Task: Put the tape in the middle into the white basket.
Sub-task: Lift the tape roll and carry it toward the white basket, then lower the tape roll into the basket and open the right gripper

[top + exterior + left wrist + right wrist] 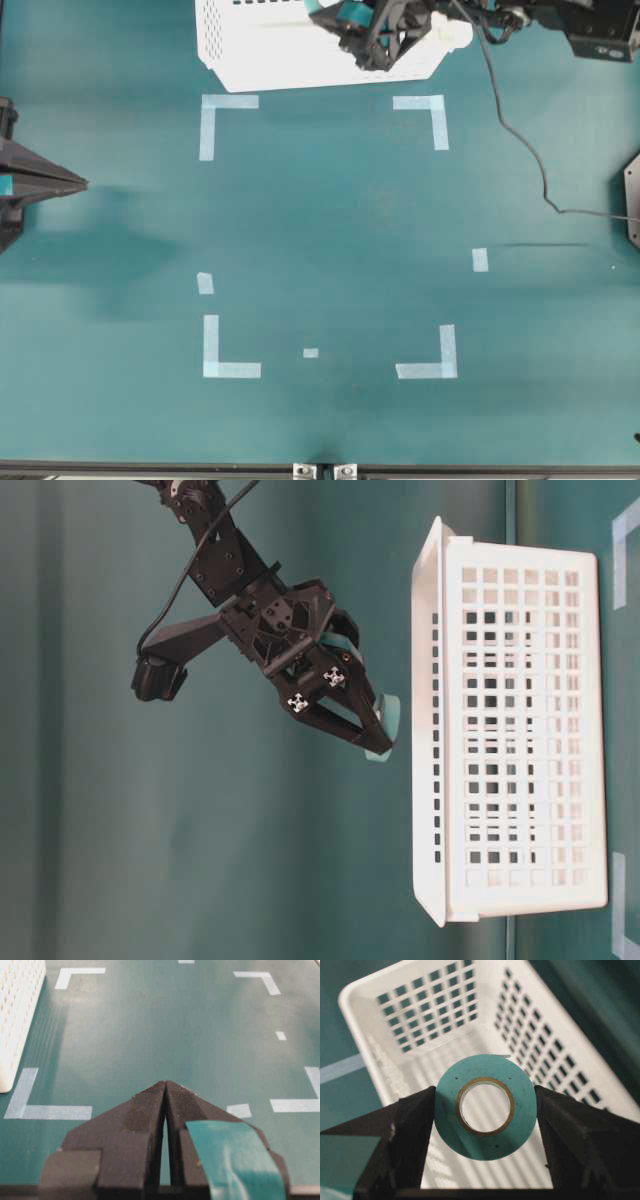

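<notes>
Right gripper [485, 1110] has its fingers [410, 1130] clamped on opposite sides of the tape [485, 1106], a teal roll with a tan core ring; the roll's flat face is turned toward the wrist camera. Tape is held in the air above the white basket [385, 990], whose ribbed floor shows through the core hole. In the table-level view the roll [388, 725] sits at the fingertips, just beside the basket's open rim [430, 730], not touching it. Overhead, the right gripper [345, 15] is over the basket [250, 50] at the far edge of the green worktop [330, 230]. Left gripper [165, 1091] is parked in the air at the left side of the worktop, fingers [142, 1110] closed together on nothing. Pale-blue tape corners [225, 120] mark a square on the worktop.
</notes>
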`<action>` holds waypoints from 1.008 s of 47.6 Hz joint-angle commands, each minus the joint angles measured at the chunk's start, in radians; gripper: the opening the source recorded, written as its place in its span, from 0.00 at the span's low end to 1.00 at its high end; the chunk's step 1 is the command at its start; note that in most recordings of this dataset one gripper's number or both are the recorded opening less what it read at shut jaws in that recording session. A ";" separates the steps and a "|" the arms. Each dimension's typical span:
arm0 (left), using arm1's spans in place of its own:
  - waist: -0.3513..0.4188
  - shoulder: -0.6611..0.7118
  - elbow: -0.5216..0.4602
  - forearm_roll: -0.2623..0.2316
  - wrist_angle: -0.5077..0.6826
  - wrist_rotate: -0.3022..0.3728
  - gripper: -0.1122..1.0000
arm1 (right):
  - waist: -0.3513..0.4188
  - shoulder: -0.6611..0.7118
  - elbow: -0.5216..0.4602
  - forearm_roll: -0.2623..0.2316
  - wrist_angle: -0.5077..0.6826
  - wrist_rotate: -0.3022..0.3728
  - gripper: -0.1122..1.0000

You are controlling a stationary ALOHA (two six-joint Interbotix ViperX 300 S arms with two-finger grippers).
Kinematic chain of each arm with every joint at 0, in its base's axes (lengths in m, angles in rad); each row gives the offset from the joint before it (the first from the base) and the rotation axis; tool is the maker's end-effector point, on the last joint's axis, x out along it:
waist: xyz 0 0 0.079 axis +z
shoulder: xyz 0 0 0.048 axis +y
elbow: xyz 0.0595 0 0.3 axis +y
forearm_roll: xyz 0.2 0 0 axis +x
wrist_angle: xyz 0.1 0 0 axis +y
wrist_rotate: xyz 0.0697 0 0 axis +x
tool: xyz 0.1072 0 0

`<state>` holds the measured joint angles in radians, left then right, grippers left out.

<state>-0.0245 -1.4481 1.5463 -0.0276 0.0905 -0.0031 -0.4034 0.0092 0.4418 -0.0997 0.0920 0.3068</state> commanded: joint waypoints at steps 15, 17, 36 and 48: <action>0.002 0.009 -0.012 0.000 -0.009 0.003 0.00 | -0.026 -0.003 -0.026 0.000 -0.020 0.002 0.71; 0.000 0.009 -0.012 0.000 -0.011 0.003 0.00 | -0.028 -0.003 -0.025 -0.002 -0.023 0.000 0.71; 0.002 0.009 -0.012 0.000 -0.009 0.003 0.00 | -0.026 -0.003 -0.021 -0.005 -0.018 -0.003 0.71; 0.002 0.009 -0.012 0.000 -0.011 0.003 0.00 | -0.026 -0.003 -0.018 -0.034 -0.023 0.000 0.94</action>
<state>-0.0245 -1.4481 1.5463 -0.0276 0.0890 -0.0015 -0.4295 0.0184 0.4418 -0.1227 0.0782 0.3037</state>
